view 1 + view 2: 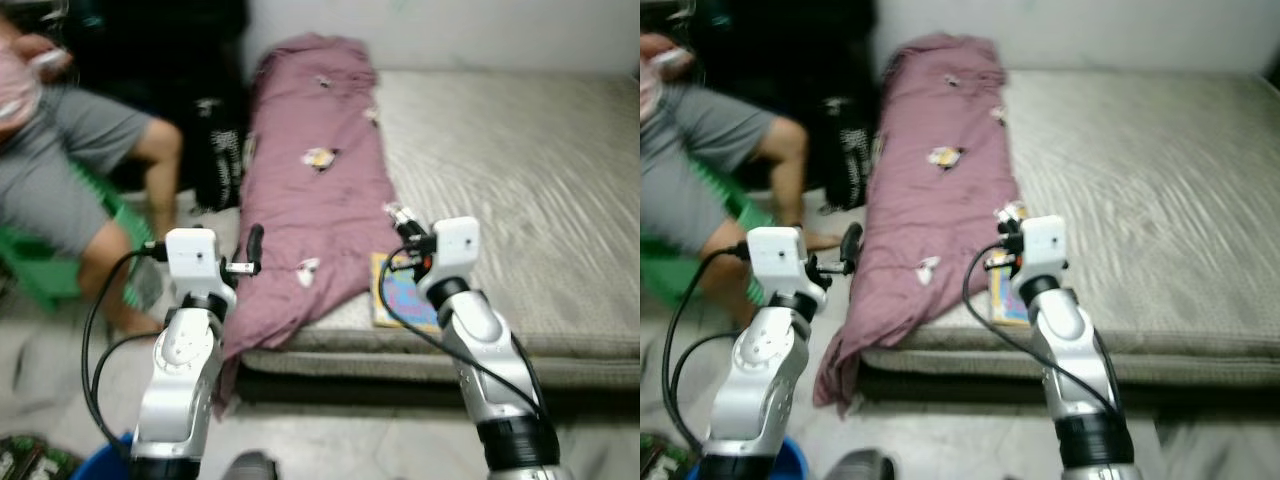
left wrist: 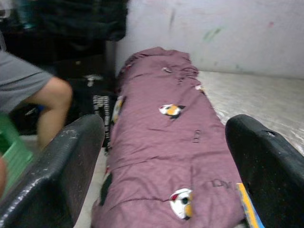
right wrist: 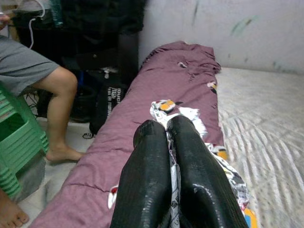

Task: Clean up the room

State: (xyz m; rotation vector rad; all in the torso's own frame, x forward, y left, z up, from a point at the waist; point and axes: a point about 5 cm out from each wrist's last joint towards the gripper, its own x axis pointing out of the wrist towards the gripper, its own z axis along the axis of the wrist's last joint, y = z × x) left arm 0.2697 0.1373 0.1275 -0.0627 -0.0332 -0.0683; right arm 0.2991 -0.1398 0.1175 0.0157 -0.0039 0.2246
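Lying along the left side of the mattress (image 1: 520, 170), the purple blanket (image 1: 315, 190) has its long axis running from the wall down to the near edge, where one end hangs over. The right gripper (image 3: 167, 137), fingers pressed together, pinches a printed wrapper (image 3: 190, 114) above the blanket beside a colourful book (image 1: 400, 295). The left gripper (image 2: 164, 156) is spread wide before the blanket's near end.
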